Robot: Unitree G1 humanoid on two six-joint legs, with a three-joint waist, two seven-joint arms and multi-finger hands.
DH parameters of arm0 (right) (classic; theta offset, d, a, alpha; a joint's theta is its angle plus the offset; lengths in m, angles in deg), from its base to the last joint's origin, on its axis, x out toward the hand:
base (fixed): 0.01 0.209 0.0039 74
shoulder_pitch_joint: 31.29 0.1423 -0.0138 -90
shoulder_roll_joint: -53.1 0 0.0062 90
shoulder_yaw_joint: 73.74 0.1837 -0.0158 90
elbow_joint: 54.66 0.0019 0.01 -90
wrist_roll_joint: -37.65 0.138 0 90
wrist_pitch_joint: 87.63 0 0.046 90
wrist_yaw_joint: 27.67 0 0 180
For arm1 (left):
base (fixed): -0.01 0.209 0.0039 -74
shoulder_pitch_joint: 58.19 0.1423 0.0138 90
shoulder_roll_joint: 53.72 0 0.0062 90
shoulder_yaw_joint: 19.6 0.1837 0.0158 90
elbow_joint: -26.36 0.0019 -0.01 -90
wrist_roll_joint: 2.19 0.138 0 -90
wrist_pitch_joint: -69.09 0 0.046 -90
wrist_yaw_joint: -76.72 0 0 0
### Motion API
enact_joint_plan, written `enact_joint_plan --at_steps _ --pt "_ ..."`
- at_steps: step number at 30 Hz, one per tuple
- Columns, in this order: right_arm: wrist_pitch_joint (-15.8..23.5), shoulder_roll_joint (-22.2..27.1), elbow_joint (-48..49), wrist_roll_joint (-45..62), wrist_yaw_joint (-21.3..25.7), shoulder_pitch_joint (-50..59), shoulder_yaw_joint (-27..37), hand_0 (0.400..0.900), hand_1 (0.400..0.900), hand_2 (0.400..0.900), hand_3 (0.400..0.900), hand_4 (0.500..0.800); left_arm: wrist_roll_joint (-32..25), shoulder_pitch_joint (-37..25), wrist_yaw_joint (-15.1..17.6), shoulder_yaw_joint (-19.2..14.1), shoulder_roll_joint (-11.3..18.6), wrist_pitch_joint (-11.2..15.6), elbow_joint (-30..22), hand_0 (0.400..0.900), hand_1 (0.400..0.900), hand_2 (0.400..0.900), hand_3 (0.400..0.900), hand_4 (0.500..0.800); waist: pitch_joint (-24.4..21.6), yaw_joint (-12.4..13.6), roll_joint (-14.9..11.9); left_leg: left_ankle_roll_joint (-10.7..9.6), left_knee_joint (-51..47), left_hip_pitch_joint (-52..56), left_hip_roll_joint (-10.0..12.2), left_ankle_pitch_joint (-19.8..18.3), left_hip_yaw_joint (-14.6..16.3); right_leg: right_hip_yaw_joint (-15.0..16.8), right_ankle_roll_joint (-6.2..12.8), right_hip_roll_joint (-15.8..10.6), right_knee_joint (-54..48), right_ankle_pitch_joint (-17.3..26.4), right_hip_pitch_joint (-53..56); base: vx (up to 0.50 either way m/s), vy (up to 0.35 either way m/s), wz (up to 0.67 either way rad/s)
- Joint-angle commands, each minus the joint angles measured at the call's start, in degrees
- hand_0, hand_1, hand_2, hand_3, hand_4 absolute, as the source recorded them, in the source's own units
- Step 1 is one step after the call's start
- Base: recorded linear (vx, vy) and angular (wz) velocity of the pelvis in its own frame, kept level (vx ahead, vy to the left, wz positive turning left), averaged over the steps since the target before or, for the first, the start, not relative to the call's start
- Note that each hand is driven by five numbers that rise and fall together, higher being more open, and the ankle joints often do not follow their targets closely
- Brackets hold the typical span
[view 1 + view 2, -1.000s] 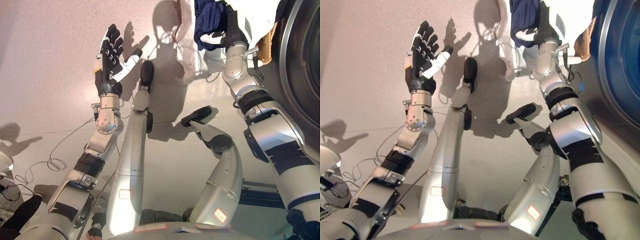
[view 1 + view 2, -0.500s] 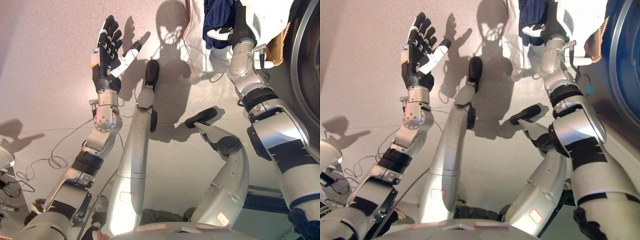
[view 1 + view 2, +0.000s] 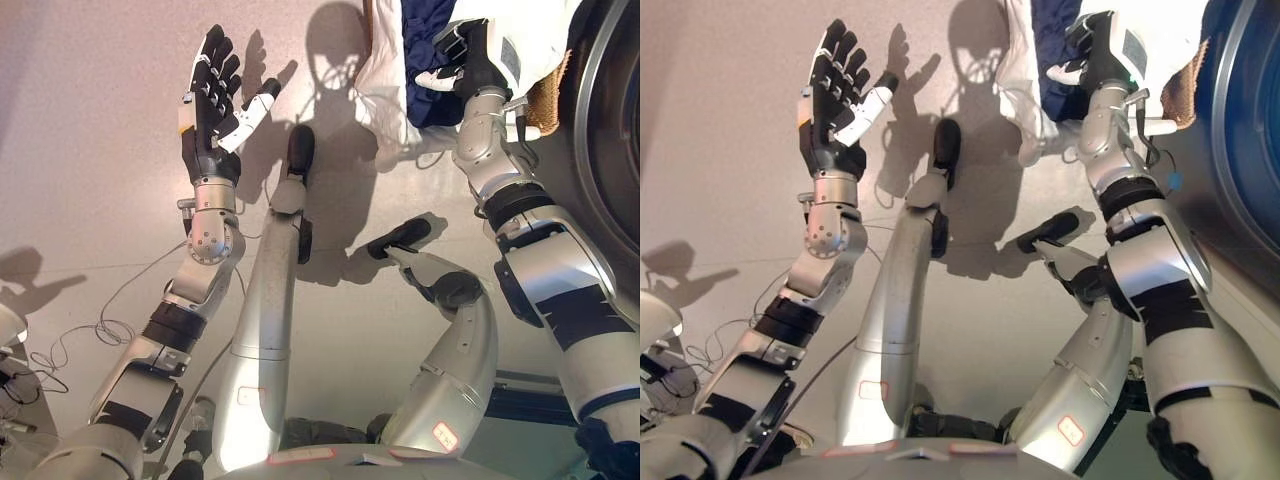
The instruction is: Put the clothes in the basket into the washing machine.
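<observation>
A dark blue garment (image 3: 420,55) lies among white cloth (image 3: 383,88) at the top of the view, over a woven basket (image 3: 550,88). My right hand (image 3: 466,52) rests on this pile. Its fingers are curled on the dark blue garment, and a white-tipped thumb points left. The round opening of the washing machine (image 3: 608,130) fills the right edge, next to the basket. My left hand (image 3: 213,98) is raised over the bare floor at the upper left, open with straight fingers and holding nothing.
The pale floor (image 3: 90,150) stretches across the left and centre. A low dark frame (image 3: 520,400) lies on the floor at the lower right, beside the washing machine.
The view has shifted a little. My right hand has drawn back slightly on the pile, and more of the blue garment and white cloth shows below it. The left hand stays raised and open.
</observation>
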Motion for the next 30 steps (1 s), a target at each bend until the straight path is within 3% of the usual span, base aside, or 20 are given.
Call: enact_joint_plan --at_steps 1,9,17,22,27,30 --pt "2.89 2.71 10.06 -0.53 3.81 -4.01 1.85 0.4 0.4 0.4 0.4 0.5 3.26 3.78 2.08 -5.31 -1.48 4.31 -6.98 0.9 0.9 0.9 0.9 0.8 -4.38 -3.07 0.88 -0.77 7.88 2.85 2.21 -13.14 0.07 3.06 9.61 2.64 -7.08 10.84 -7.68 -0.03 0.036 -0.3" --pt "4.43 10.35 33.76 0.12 5.09 -14.6 12.74 0.4 0.4 0.4 0.4 0.5 4.32 5.9 2.99 -9.31 -1.39 3.82 -6.56 0.9 0.9 0.9 0.9 0.8 -5.16 -7.68 -1.61 -0.68 8.99 3.68 3.23 -14.06 -0.12 2.31 9.65 4.27 -7.82 11.06 -6.13 -0.02 0.016 -0.16" --pt "8.93 9.21 44.76 9.29 7.14 -25.01 27.14 0.4 0.4 0.4 0.4 0.5 4.22 8.82 2.95 -12.26 -0.82 2.97 -6.51 0.9 0.9 0.9 0.9 0.8 -6.28 -10.76 -3.08 -0.49 9.28 4.78 4.48 -14.93 0.29 2.11 9.65 5.8 -8.83 10.98 -4.78 -0.02 0.014 -0.15" --pt "11.26 7.5 41.8 14.91 11.2 -25.14 33.1 0.4 0.4 0.4 0.4 0.5 3.47 10.0 2.88 -12.42 -0.17 3.2 -6.54 0.9 0.9 0.9 0.9 0.8 -7.29 -11.34 -3.07 -0.35 8.94 5.83 5.23 -15.46 1.02 2.43 9.75 6.66 -9.4 10.9 -4.5 -0.02 0.026 -0.15" --pt "11.83 9.29 28.67 18.95 16.52 -15.88 32.75 0.4 0.4 0.4 0.4 0.5 2.92 9.46 2.46 -10.02 0.4 3.59 -6.68 0.9 0.9 0.9 0.9 0.8 -7.94 -10.22 -1.95 -0.21 8.36 6.52 5.5 -15.64 2.06 2.78 9.8 6.57 -9.74 10.74 -4.46 -0.01 0.023 -0.06" --pt "11.63 10.45 19.51 20.1 22.33 -8.3 32.15 0.4 0.4 0.4 0.4 0.5 2.96 9.09 2.8 -8.07 0.39 3.68 -7.04 0.9 0.9 0.9 0.9 0.8 -8.22 -8.88 -0.28 0.01 8.39 6.55 5.19 -15.77 2.48 3.26 9.61 5.99 -9.12 10.16 -5.02 0.01 0.009 0.06"
